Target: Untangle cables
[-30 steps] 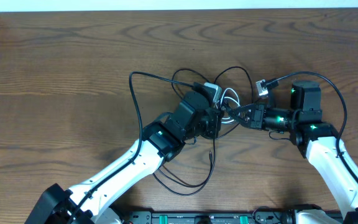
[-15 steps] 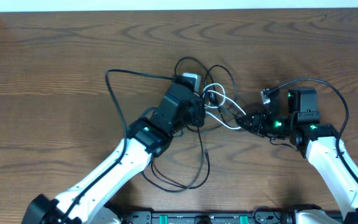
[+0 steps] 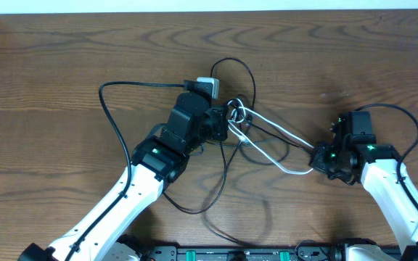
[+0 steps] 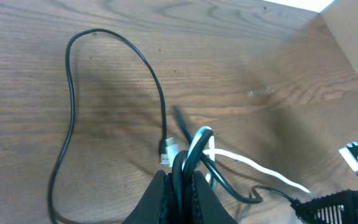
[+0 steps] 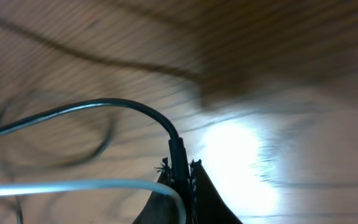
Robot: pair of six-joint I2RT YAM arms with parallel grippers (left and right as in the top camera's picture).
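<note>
My left gripper (image 4: 180, 177) clamps the light, limp cables (image 3: 234, 114) at their knot (image 4: 194, 149), while my right gripper (image 3: 317, 158) pinches a black cord (image 5: 178, 155) well right of that knot; they look slippery, likely best held near the plugs.

The left arm (image 3: 133, 192) rises from the near edge of the tabletop, left of centre, and reaches diagonally toward the middle. Its black wrist is angled toward the far edge. The left gripper (image 3: 222, 125) has its jaws pressed together on the cables (image 4: 69, 74). The right arm (image 3: 394, 192) comes up from the near right corner and bends inward, with the wrist turned to the left. The right gripper (image 3: 315, 158) sits low, well apart from the left one, its jaws pinched on a black cable. Green lights glow on both arms.
</note>
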